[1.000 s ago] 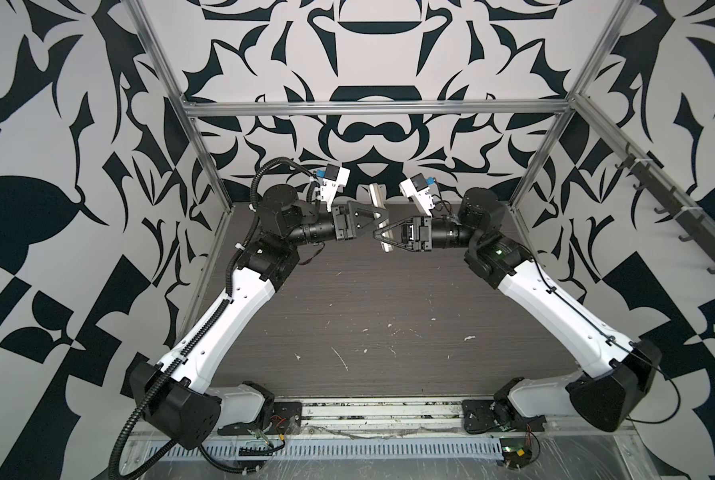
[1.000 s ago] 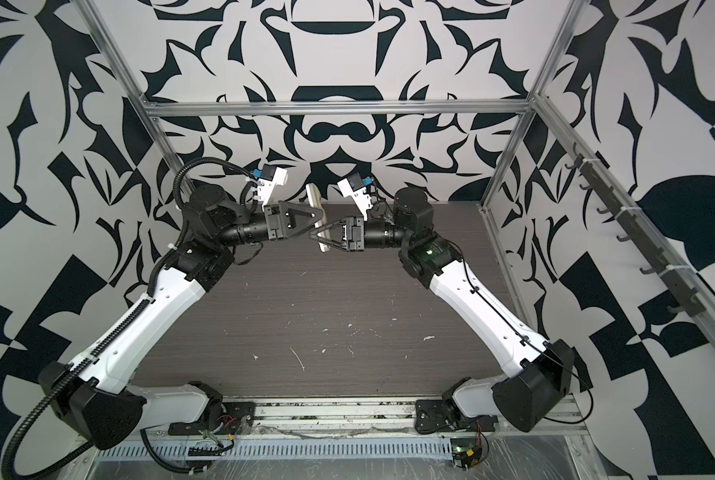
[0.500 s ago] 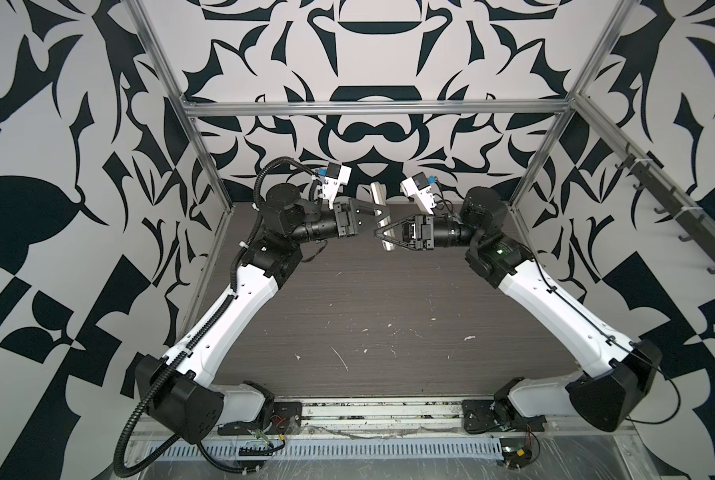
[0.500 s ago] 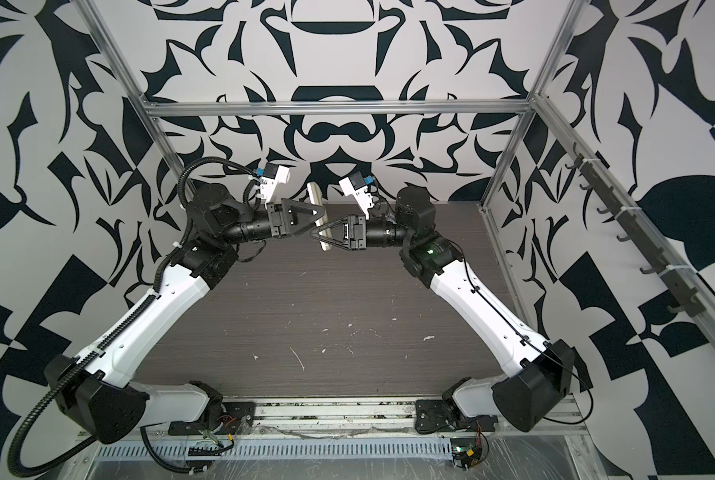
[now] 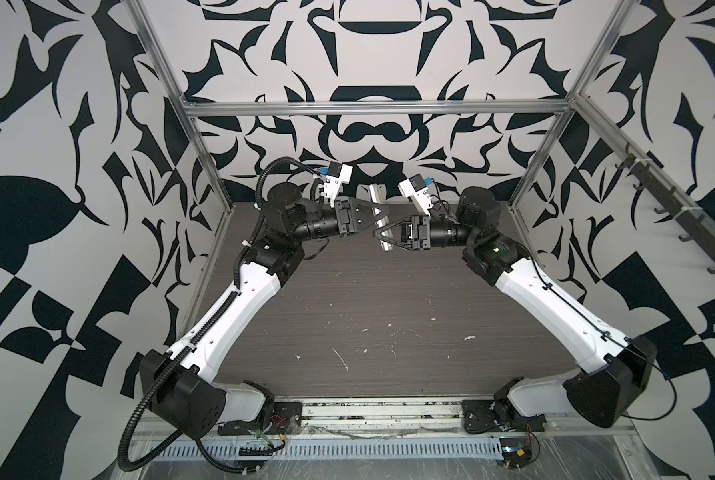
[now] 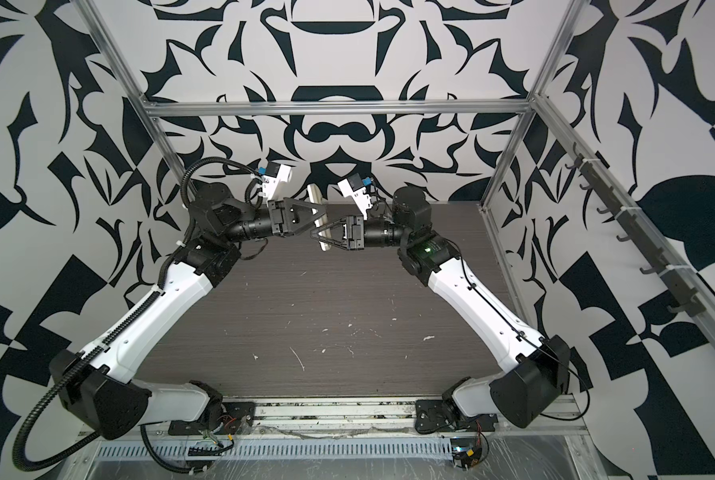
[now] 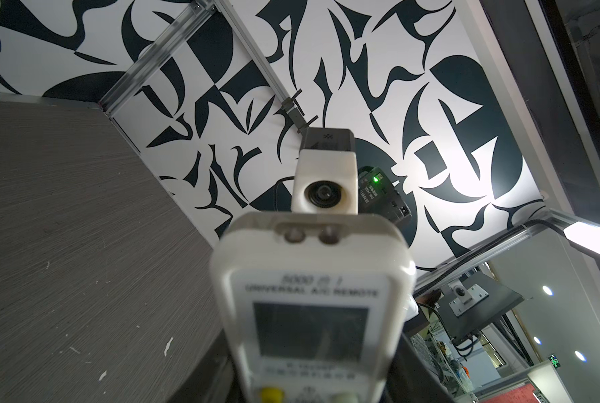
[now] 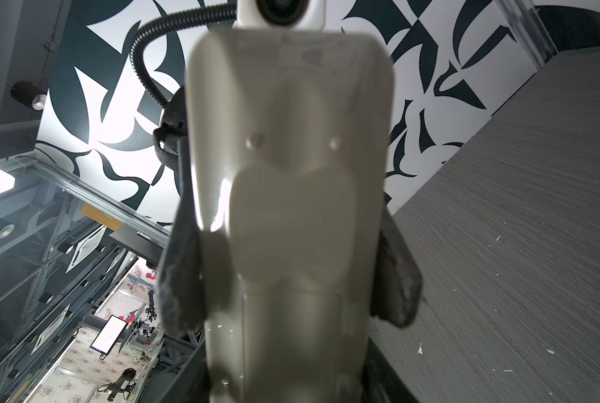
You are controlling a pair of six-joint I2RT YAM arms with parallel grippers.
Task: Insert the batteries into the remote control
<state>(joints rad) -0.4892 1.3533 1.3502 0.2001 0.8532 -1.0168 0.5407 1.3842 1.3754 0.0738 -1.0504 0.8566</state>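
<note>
Left gripper's fingers (image 8: 183, 265) sit on both long edges of the remote (image 8: 291, 209), one per side, and look pressed onto it: a pinch across its width. From the left wrist cam the same dark fingers (image 7: 223, 370) flank the remote just below its screen (image 7: 310, 329). Right gripper's own fingers show only as dark blurs at the remote's lower end in the right wrist view, one each side, clamped on the body. In both top views the left gripper (image 5: 383, 211) (image 6: 321, 211) comes in from the left and takes the remote higher up. The right gripper (image 5: 377, 235) (image 6: 313, 235) comes in from the right and holds it lower down, so the two sets of tips nearly meet. Remote is up in the air, near upright w/ a slight tilt, well above the table (image 5: 368, 299), at the back of the cell close to the patterned back wall (image 5: 372, 137). Screen face points at the left arm: "UNIVERSAL A/C REMOTE" is readable, w/ a yellow button (image 7: 270, 394) at the frame edge. Plain pale back points at the right arm, w/ two small round bumps and the battery cover's outline visible. Right wrist cam (image 7: 323, 190) shows above the remote's top end in the left wrist view, left wrist cam (image 8: 281, 10) likewise in the right wrist view. Table is dark wood grain w/ white flecks (image 5: 341, 361).
</note>
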